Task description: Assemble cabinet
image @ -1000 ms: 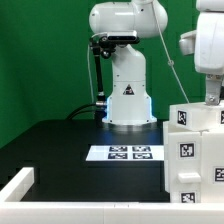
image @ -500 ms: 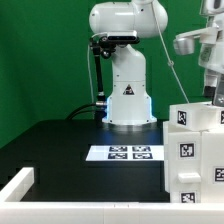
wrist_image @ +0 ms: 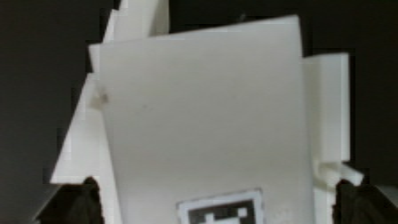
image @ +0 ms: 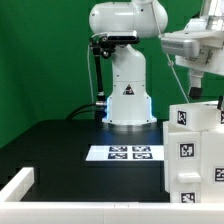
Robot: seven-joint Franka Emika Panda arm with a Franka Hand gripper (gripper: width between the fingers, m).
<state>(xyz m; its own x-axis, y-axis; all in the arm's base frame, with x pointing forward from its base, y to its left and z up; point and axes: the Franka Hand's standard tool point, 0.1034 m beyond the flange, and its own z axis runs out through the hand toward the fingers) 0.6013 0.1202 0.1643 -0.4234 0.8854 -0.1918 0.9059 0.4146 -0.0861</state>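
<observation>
The cabinet [image: 190, 150] is a large white box with square tags on its faces, standing at the exterior view's lower right. My gripper [image: 219, 103] hangs just above its top, partly cut off by the frame edge. In the wrist view the cabinet [wrist_image: 205, 110] fills the picture, a white panel with one tag near my gripper [wrist_image: 210, 205]. The dark fingertips [wrist_image: 71, 205] stand wide apart on either side of the panel. The jaws are open and I see no contact with the panel.
The marker board [image: 125, 153] lies flat on the black table ahead of the robot base [image: 127, 95]. A white L-shaped rail [image: 15, 185] runs along the exterior view's lower left corner. A green wall stands behind.
The arm's wrist and hand have turned nearly in place above the cabinet. The cabinet and the marker board have not moved.
</observation>
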